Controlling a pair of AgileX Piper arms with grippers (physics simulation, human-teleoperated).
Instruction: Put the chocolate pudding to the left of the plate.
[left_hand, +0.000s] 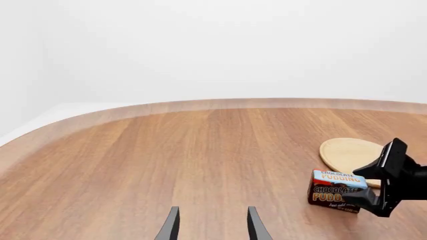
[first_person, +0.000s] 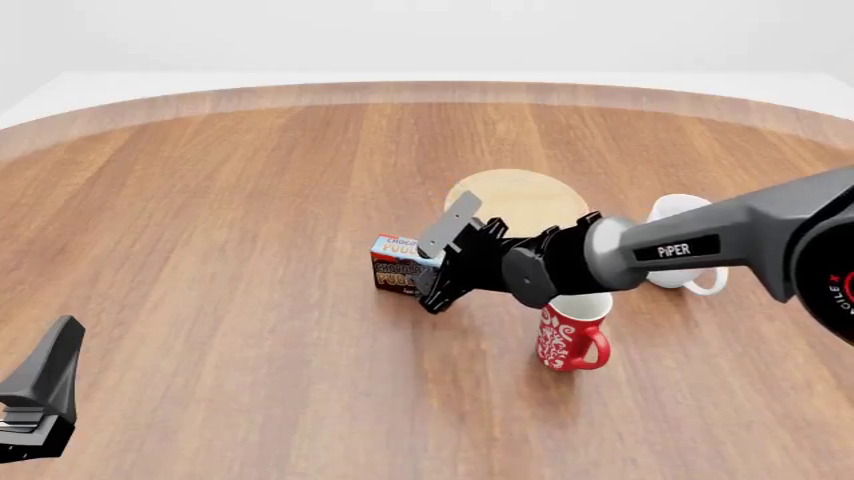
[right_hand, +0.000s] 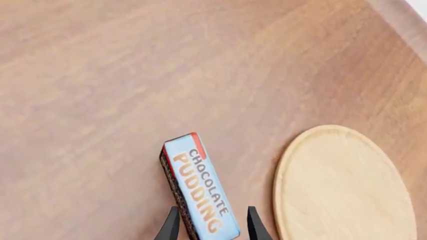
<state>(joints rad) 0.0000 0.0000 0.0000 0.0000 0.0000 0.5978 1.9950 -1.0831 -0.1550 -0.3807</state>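
Observation:
The chocolate pudding (first_person: 394, 266), a dark-brown box with a light-blue top, lies on the table just left of and nearer than the tan wooden plate (first_person: 514, 198). My right gripper (first_person: 424, 272) is open, with one finger on each side of the box's end; the right wrist view shows the box (right_hand: 197, 195) between the fingertips of the gripper (right_hand: 212, 225), beside the plate (right_hand: 343, 185). In the left wrist view, the box (left_hand: 333, 191), the plate (left_hand: 350, 152) and the right gripper (left_hand: 373, 180) show far off. My left gripper (left_hand: 212, 227) is open and empty at the near left (first_person: 40, 395).
A red patterned mug (first_person: 574, 335) stands just under the right arm, near its wrist. A white mug (first_person: 681, 255) stands behind the arm, right of the plate. The wooden table (first_person: 200, 200) has a curved far edge.

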